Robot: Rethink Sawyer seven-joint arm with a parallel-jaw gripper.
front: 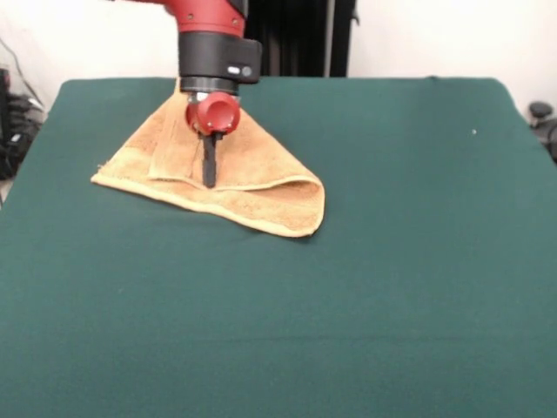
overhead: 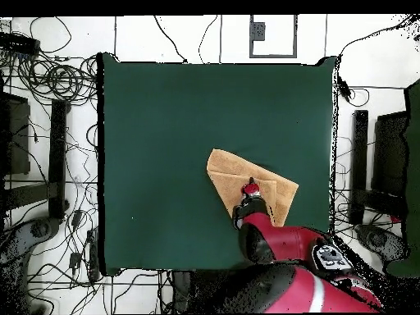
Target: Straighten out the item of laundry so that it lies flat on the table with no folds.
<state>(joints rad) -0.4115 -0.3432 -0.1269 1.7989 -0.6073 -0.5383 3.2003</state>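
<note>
The small orange-tan terry-cloth towel is lying folded over on itself on the large table covered in plain dark green felt-like cloth, making a rough triangle rather than a flat rectangle. In the front view it is sitting toward the far side of the table, left of centre, with its long lower edge running from a thin left corner down to a rounded, doubled-over fold at the lower right. A smaller folded flap is lying on top of the middle and right, its edge showing as a raised seam.

The red and black arm is coming down from above, and its gripper is pointing down at a slant onto the middle of the towel. The dark fingers are appearing as one narrow black bar, so the jaws are standing drawn together, with their tips touching or pressing into the cloth beside the flap's edge; whether any cloth is pinched between them cannot be told.

In the overhead view the towel is lying in the half of the table nearest the robot's base, right of centre, with the gripper over its near portion.
</note>
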